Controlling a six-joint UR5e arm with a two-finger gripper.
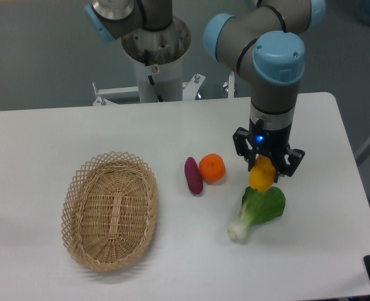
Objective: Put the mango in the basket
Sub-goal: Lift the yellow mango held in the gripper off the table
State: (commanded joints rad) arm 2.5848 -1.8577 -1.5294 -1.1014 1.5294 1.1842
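Mango (261,176) being gripped at the right side of the white surface (172,132).

The arm's fingers (289,164) are closing around the yellow-orange mango from either side, holding it upright and well above a leafy green vegetable with a white stalk (258,211). To the left, a round orange fruit (212,168) is sitting just beside a purple oblong vegetable (193,175); whether the two are touching is hard to tell. The oval wicker basket (78,188) is resting well apart at the left of the surface, its lattice rim facing up and nothing showing inside it.
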